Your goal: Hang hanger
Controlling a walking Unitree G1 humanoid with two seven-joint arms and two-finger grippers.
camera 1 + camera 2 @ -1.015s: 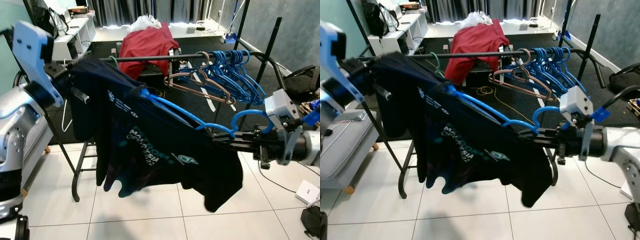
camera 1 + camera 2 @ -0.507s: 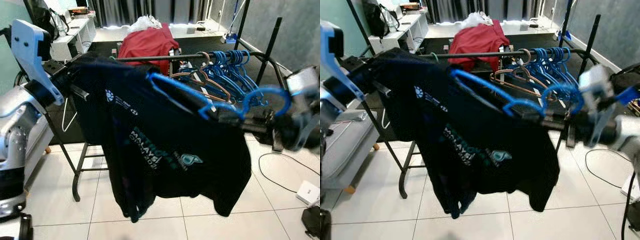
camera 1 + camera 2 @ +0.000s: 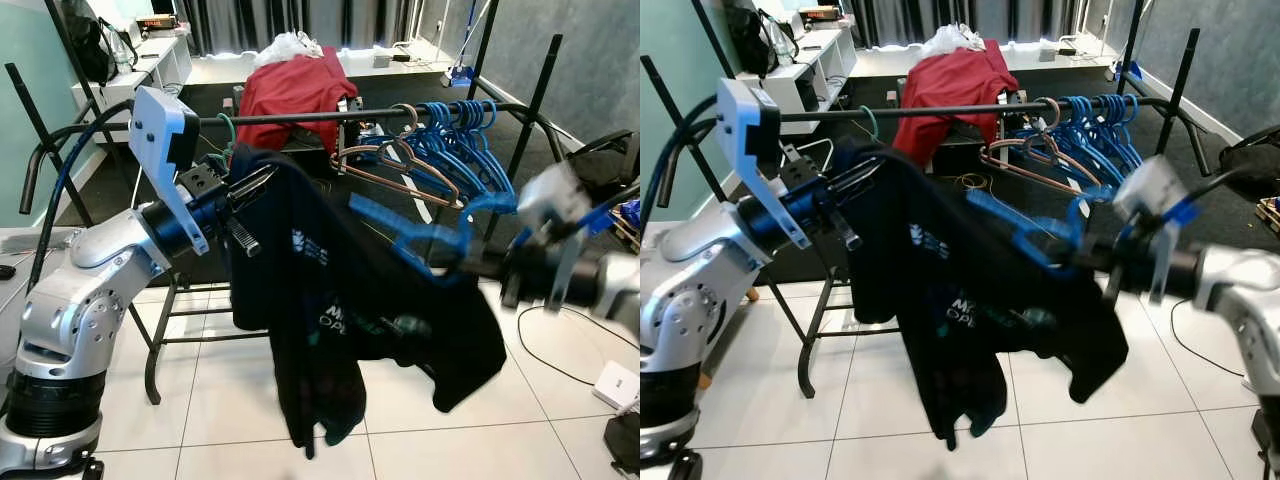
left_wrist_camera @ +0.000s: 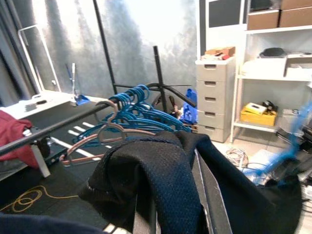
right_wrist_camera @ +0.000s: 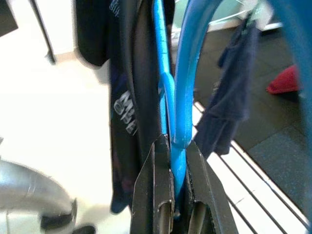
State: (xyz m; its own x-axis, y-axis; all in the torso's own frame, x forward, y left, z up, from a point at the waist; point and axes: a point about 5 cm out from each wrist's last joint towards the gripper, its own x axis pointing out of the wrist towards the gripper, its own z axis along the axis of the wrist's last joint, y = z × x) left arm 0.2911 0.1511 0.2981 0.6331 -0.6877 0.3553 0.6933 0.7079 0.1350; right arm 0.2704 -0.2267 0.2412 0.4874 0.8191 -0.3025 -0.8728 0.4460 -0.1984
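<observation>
right claw (image 5: 176, 161) was clamped tight on the neck of the blue hanger (image 3: 405, 235), held out in front of the clothes rail (image 3: 300, 117). black t-shirt (image 3: 330, 300) hung draped off the hanger, low over the tiled floor (image 3: 220, 400). left claw (image 3: 245, 195) pinched a fold of the shirt's shoulder, fingers (image 4: 207, 195) closed with cloth bunched over them. empty blue hangers (image 3: 460, 135) crowded the rail's right end. red garment (image 3: 295, 85) lay heaped behind.
</observation>
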